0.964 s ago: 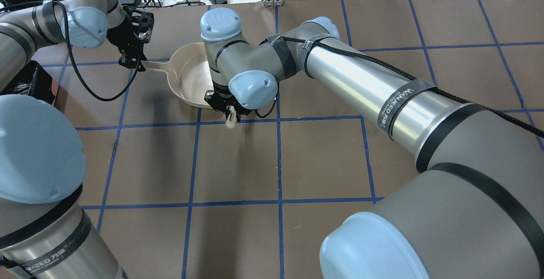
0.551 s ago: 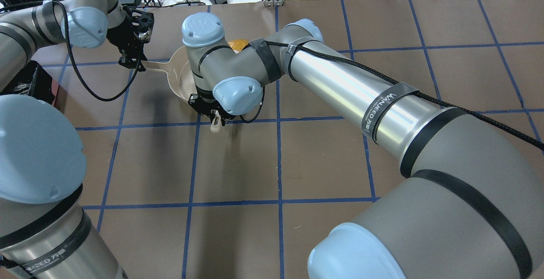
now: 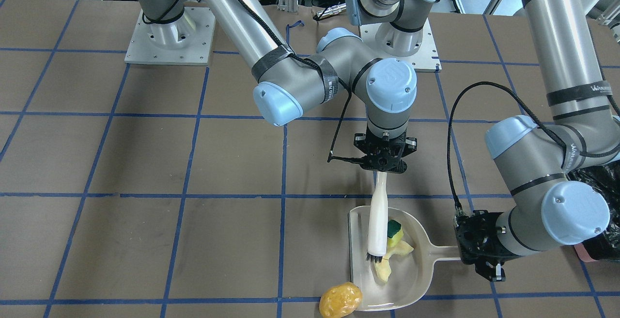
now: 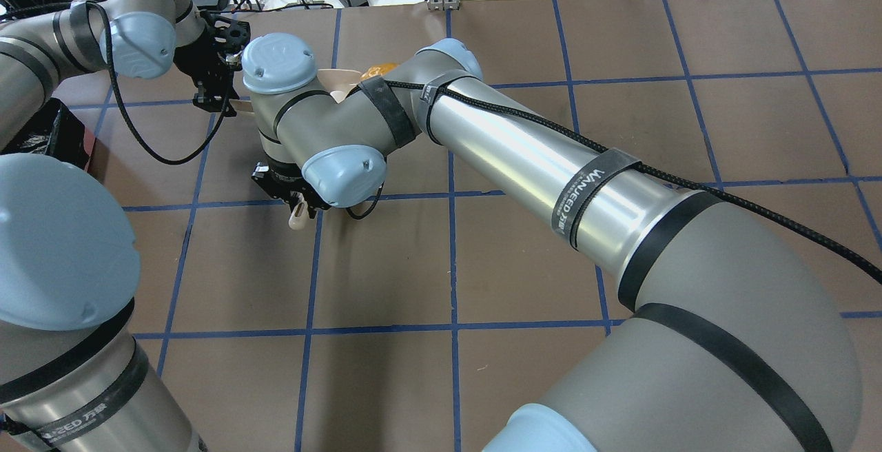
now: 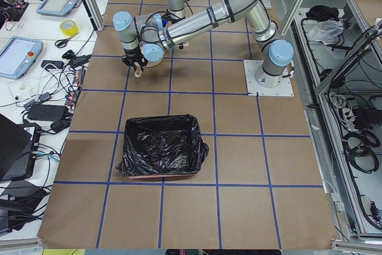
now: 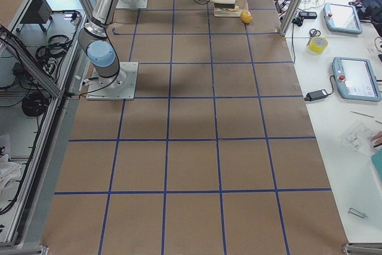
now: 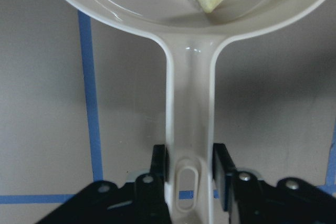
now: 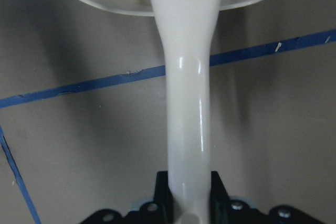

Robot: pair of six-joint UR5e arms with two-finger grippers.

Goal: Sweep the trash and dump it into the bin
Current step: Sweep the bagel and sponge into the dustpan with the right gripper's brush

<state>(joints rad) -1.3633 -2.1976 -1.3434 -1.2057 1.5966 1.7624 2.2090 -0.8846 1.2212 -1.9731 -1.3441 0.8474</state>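
Sweeping step. My right gripper (image 3: pixel 383 164) is clamped on the brush (image 3: pixel 378 221), its bristles inside the dustpan (image 3: pixel 417 272). My left gripper (image 7: pixel 190 165) grips the pan's handle. In the pan lie the sponge (image 3: pixel 394 230) and banana peel. The potato (image 3: pixel 340 299) sits outside at bottom centre, just beside the open edge. Next, I judge: brush the potato in, then carry the pan to the bin (image 5: pixel 134 160), lower left in the left-end view.

Robotics lab: I stand at a blue-taped grid table (image 6: pixel 191 117), teach pendants (image 6: pixel 357 79) on white bench (image 6: pixel 340 117) at 12 o'clock.
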